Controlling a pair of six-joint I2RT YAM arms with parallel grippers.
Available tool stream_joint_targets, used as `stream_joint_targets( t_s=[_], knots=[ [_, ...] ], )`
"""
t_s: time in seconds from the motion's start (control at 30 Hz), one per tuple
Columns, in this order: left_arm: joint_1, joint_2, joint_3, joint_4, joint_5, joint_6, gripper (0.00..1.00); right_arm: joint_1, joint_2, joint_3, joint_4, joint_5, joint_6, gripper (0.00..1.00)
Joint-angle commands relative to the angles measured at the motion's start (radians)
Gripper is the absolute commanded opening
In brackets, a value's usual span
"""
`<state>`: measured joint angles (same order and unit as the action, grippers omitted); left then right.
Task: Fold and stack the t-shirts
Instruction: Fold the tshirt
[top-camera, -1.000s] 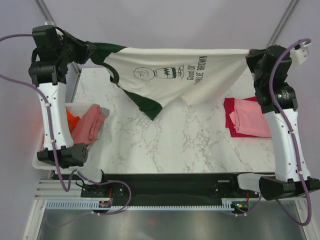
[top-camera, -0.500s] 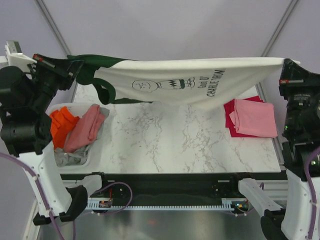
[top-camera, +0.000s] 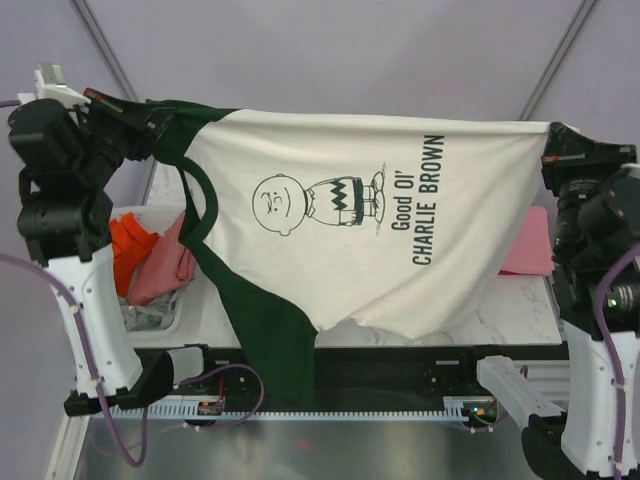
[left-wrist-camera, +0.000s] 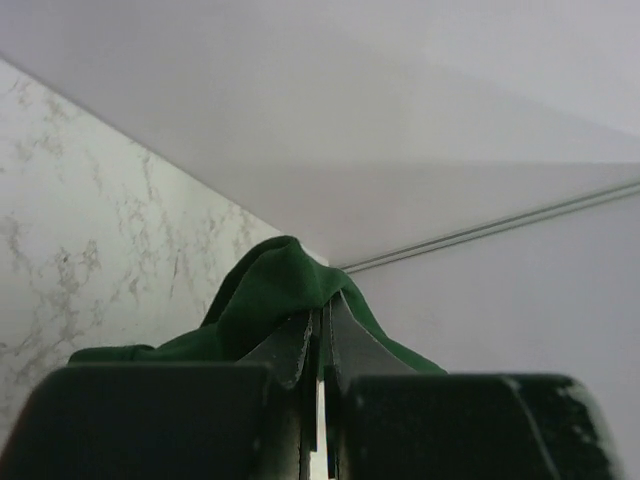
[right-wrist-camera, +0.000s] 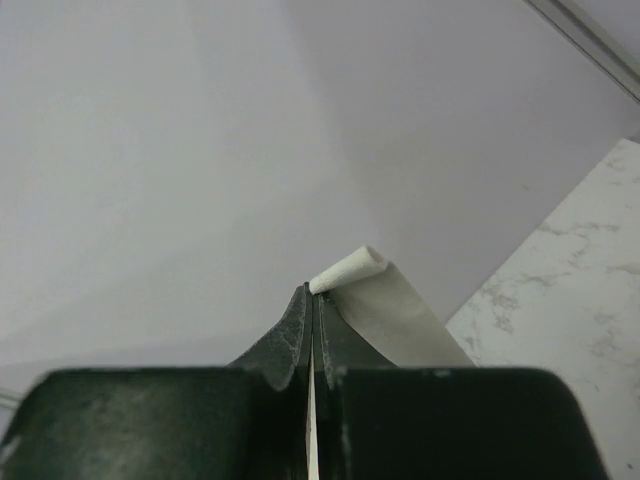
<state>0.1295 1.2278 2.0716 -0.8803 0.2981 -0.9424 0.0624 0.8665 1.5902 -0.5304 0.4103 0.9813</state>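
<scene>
Two arms stand at the near edge of the table (top-camera: 522, 300), one on each side, and one cream t-shirt (top-camera: 350, 270) hangs spread between them, print side to the overhead camera. Nearest, one green sleeve (top-camera: 272, 335) droops lowest, past the near table edge; the cream hem beside it hangs just short of that edge. The print shows one cartoon boy and two lines of black lettering, "Good Ol' CHARLIE BROWN", turned sideways.

On the left, beyond the arm base, one white basket (top-camera: 168, 326) holds three t-shirts: a grey t-shirt (top-camera: 140, 315) nearest, a dusty-rose t-shirt (top-camera: 165, 265) over it, and an orange t-shirt (top-camera: 128, 245) at the left. On the right, one pink t-shirt (top-camera: 525, 245) lies on the table, mostly hidden behind the hanging cloth. That makes five t-shirts in view.

Farthest and highest are the two grippers. The left gripper (top-camera: 150, 118) is clamped tight on bunched dark green cloth at the shirt's upper left corner; its wrist view shows the fingers pressed together with green fabric rising between them. The right gripper (top-camera: 550, 135) is pinched on the cream upper right corner, a small roll of cream cloth sticking out past its fingertips. The top edge runs nearly taut between them.
</scene>
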Motion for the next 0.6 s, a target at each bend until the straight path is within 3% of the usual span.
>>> stream_joint_targets(
  t_s=[0.0,0.1,0.17,0.4,0.57],
  knots=[
    [0.012,0.091,-0.094,0.078,-0.022,0.013,0.02,-0.009,0.095,-0.067,0.029,-0.01,0.017,0.0],
    [0.012,0.159,-0.153,0.142,-0.011,0.01,0.02,-0.007,0.193,-0.067,0.07,-0.071,0.023,0.0],
    [0.01,0.212,-0.102,0.152,-0.004,0.013,0.02,-0.009,0.281,-0.044,0.108,-0.114,0.022,0.0],
    [0.018,0.508,0.336,0.187,0.032,-0.036,0.02,-0.058,0.561,0.301,0.119,-0.241,0.032,0.0],
    [0.041,0.625,0.407,0.446,0.117,-0.156,0.02,-0.133,0.696,0.407,0.161,-0.355,0.092,0.0]
  ],
)
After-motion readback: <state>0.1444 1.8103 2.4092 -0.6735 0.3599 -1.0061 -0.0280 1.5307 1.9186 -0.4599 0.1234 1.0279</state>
